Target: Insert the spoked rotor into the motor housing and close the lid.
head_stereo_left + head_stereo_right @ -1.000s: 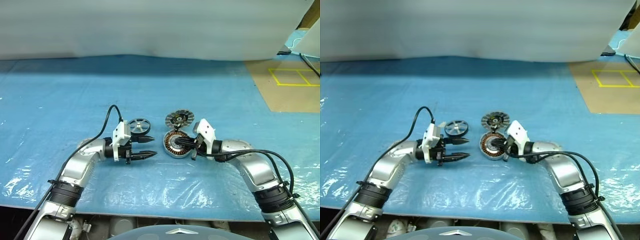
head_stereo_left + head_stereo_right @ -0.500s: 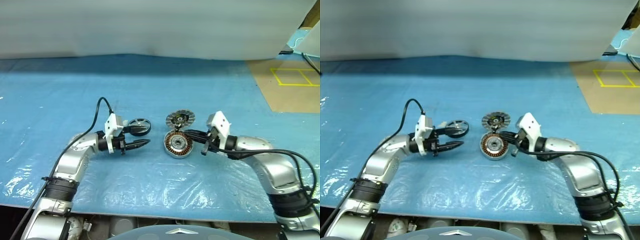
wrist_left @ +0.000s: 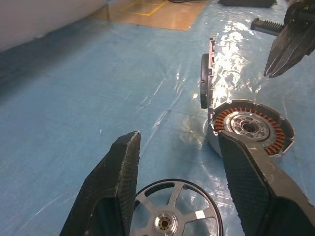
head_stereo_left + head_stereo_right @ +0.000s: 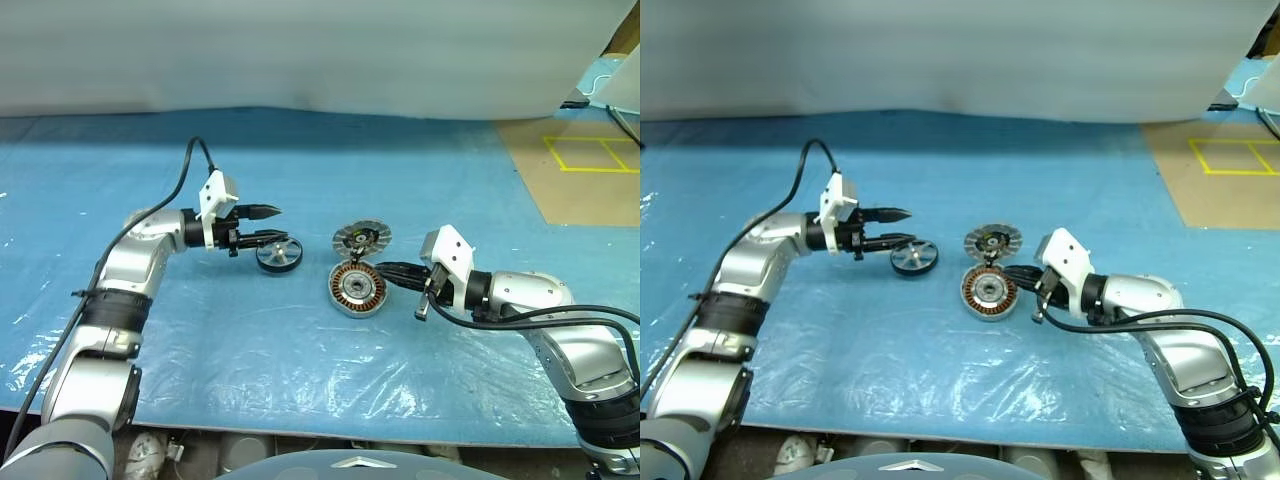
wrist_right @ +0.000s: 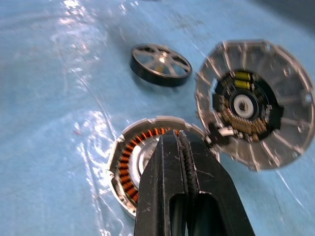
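Left gripper (image 4: 262, 224): my fingers are spread with nothing in them; my arm has lifted up and away, and now hangs just over the spoked rotor (image 4: 278, 255).
Right gripper (image 4: 390, 273): my fingers are pressed tight together, pulled back a bit from the motor housing (image 4: 356, 288).
Spoked rotor: flat on the blue sheet (image 4: 300, 160), same spot.
Lid (image 4: 361, 238): leans up behind the housing.
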`<state>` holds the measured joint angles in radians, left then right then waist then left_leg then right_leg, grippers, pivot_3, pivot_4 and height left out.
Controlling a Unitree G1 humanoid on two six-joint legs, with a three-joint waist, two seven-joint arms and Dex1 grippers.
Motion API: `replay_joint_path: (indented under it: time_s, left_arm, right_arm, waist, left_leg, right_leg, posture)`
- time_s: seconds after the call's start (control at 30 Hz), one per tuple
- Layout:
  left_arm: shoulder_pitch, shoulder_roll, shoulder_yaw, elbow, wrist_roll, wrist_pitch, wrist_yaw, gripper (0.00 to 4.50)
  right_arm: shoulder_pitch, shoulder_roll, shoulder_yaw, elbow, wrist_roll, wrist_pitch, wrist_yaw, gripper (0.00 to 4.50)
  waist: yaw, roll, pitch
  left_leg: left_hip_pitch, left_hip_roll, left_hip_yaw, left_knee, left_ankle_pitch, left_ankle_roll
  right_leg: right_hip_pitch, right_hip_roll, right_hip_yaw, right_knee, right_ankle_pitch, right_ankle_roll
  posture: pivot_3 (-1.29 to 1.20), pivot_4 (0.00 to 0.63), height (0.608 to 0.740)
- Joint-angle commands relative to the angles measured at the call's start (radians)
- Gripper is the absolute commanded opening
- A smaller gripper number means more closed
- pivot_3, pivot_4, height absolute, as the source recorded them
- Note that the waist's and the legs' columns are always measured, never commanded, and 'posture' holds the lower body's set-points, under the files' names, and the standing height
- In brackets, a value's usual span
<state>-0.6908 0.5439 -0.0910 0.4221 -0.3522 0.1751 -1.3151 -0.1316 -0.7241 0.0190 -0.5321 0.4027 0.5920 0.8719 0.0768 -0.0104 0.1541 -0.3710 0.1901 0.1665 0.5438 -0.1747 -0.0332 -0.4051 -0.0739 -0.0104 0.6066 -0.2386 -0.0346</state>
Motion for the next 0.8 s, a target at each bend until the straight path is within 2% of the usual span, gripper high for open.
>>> replay_joint_path:
  time_s: [0.03, 0.27, 0.47, 0.8]
  left_arm:
    - [-0.065, 0.001, -0.023, 0.113, 0.043, -0.035, -0.063, 2.64]
    - [-0.146, -0.029, -0.068, 0.31, 0.135, -0.132, -0.13, 2.64]
    - [-0.164, -0.058, -0.073, 0.386, 0.193, -0.209, -0.116, 2.64]
    - [-0.215, -0.086, -0.105, 0.473, 0.311, -0.374, -0.077, 2.64]
  right_arm:
    - [-0.012, -0.02, -0.05, -0.089, 0.072, -0.012, 0.032, 0.01]
    - [-0.018, 0.064, -0.081, -0.139, 0.115, -0.072, -0.032, 0.01]
    - [0.046, 0.081, -0.055, -0.092, 0.092, -0.128, -0.026, 0.01]
    - [0.025, 0.093, -0.029, -0.093, 0.082, -0.105, -0.08, 0.01]
  waist:
    - [0.0, 0.0, 0.0]
    - [0.005, -0.001, 0.001]
    - [0.019, -0.001, 0.001]
    - [0.021, -0.002, 0.001]
  left_leg:
    - [0.0, 0.0, 0.0, 0.0, 0.0, 0.0]
    - [0.0, 0.0, 0.0, 0.001, 0.0, 0.0]
    - [0.0, 0.0, -0.001, 0.001, 0.0, 0.0]
    - [-0.001, 0.0, -0.002, 0.002, 0.0, 0.0]
  right_leg:
    - [0.0, 0.0, 0.0, 0.0, 0.0, 0.0]
    - [0.0, 0.0, 0.0, 0.0, 0.0, 0.0]
    - [0.0, 0.0, -0.001, 0.0, 0.0, 0.0]
    - [0.0, -0.001, -0.001, 0.0, 0.0, 0.0]
  posture:
    - [0.0, 0.15, 0.74]
    - [0.0, 0.15, 0.74]
    - [0.0, 0.15, 0.74]
    - [0.0, 0.15, 0.74]
